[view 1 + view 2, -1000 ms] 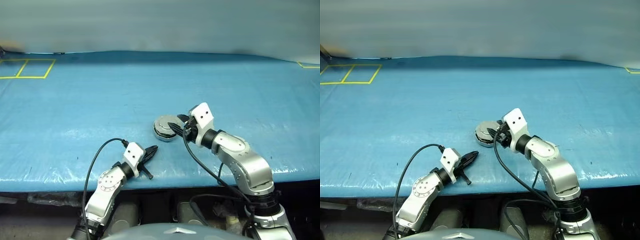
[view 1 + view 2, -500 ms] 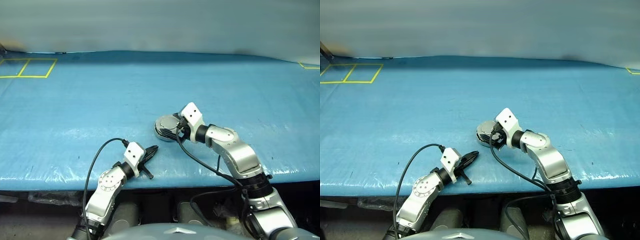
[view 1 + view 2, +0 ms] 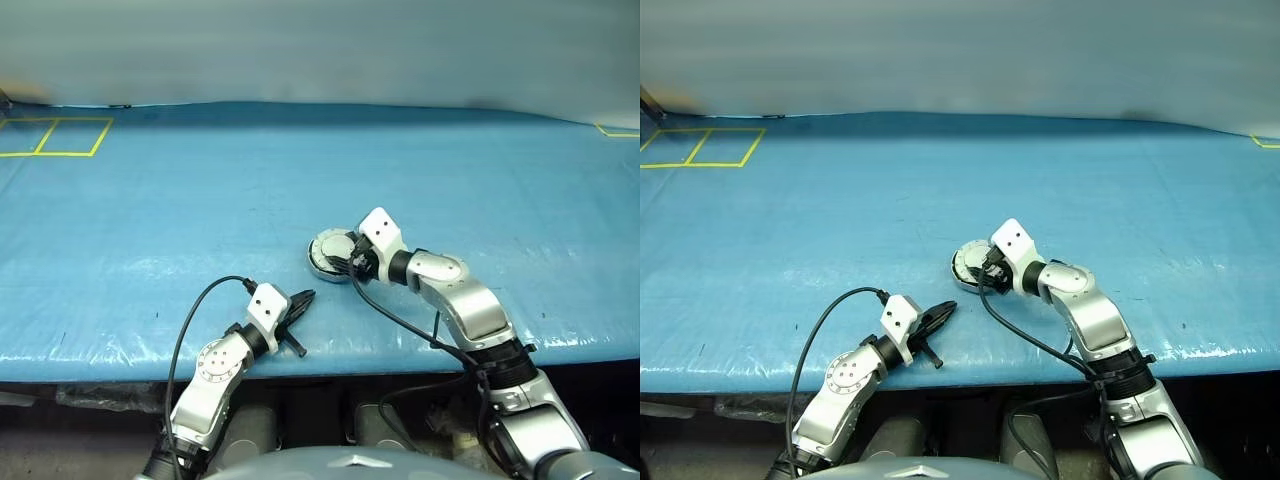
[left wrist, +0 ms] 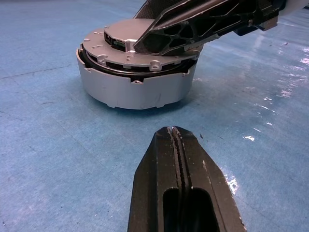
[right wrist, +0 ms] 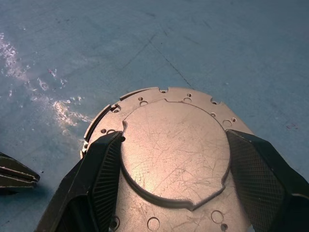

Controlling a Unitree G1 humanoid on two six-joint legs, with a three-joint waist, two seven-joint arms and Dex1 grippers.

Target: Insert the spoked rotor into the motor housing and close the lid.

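Note:
The motor housing (image 3: 322,266), a round silver can, stands on the blue table near the middle front. Its lid (image 5: 174,150) lies flat on top, plain face up with the raised circle showing. The spoked rotor is hidden. My right gripper (image 3: 346,259) reaches over the housing from the right. Its fingers (image 5: 104,164) lie on the lid on both sides of the raised circle, with the pads against its edge. My left gripper (image 3: 307,298) is shut on nothing near the table's front edge. It points at the housing (image 4: 135,92) from a short way off.
A blue plastic sheet (image 3: 200,200) covers the table. Yellow tape squares (image 3: 55,137) mark its far left corner, and another tape mark (image 3: 615,130) sits far right. The front edge (image 3: 330,362) runs just below the left gripper. Black cables (image 3: 190,320) loop from both wrists.
My right gripper has moved left and down over the housing, and its fingers now sit around the lid's raised circle. The left gripper has stayed still.

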